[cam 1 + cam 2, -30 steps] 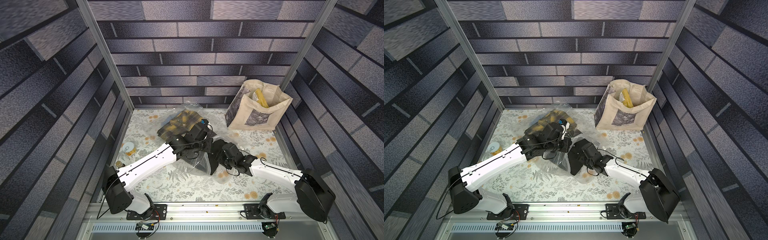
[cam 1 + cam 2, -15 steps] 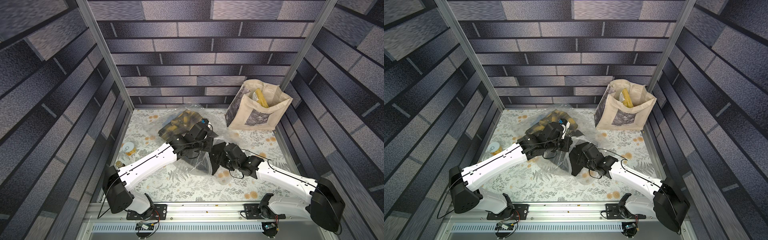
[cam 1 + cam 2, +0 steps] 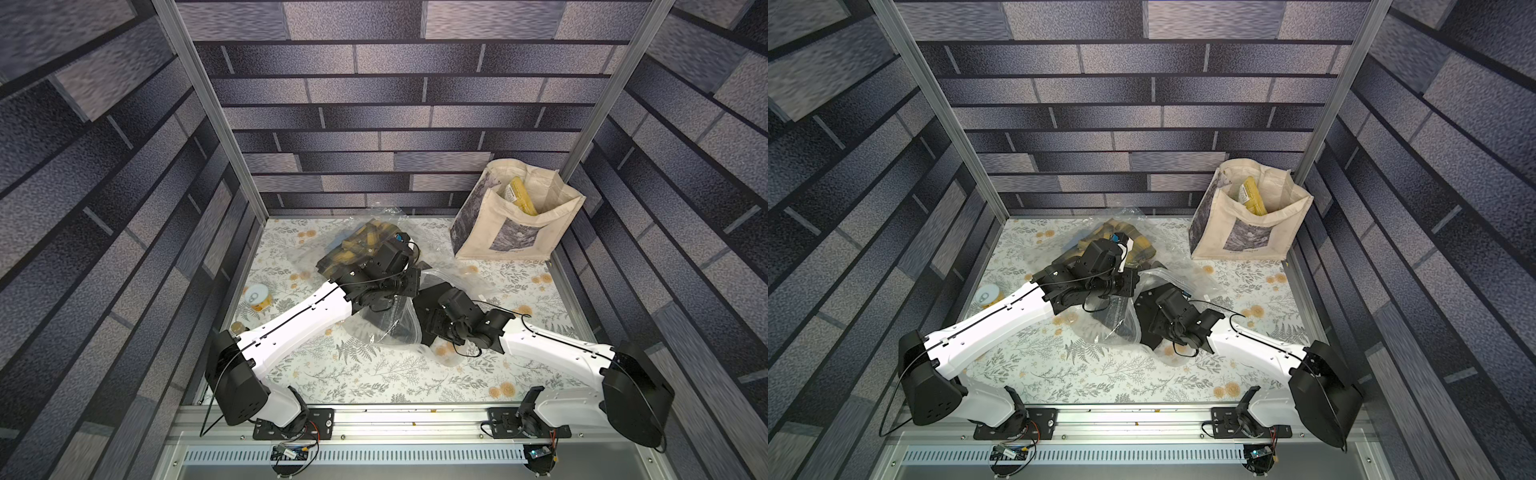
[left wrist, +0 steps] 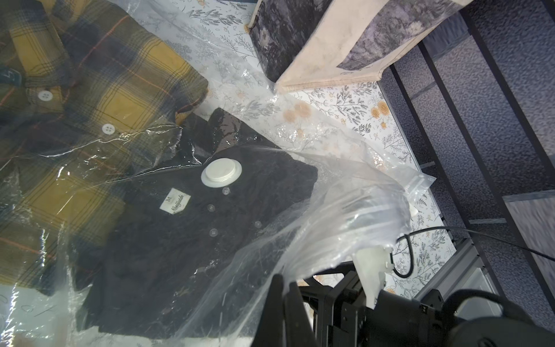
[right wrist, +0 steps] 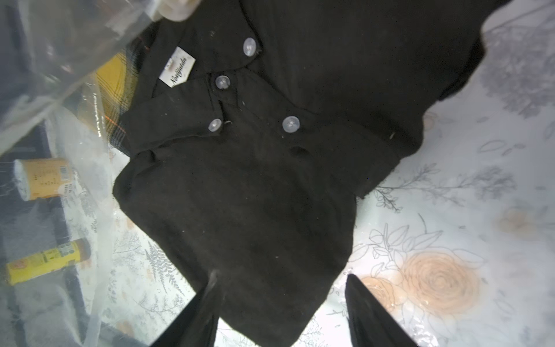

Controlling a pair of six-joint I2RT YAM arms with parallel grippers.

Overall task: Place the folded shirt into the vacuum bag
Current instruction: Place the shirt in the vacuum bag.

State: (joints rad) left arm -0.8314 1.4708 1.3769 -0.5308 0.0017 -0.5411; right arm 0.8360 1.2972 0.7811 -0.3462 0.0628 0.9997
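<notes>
Looking through your left wrist view, you'll see the left gripper [image 4: 284,285] pinched shut on a fold of the vacuum bag [image 4: 345,195], holding that film raised above the table [image 3: 374,382]. The black shirt [image 5: 255,195] lies folded, only partly inside the bag, under the white valve cap [image 4: 221,172] and touching a yellow plaid shirt [image 4: 90,90]. Your right gripper [image 5: 282,275] stands partly open at the black shirt's lower edge, gripping nothing. One finger perhaps brushes the cloth, but that's hard to tell.
</notes>
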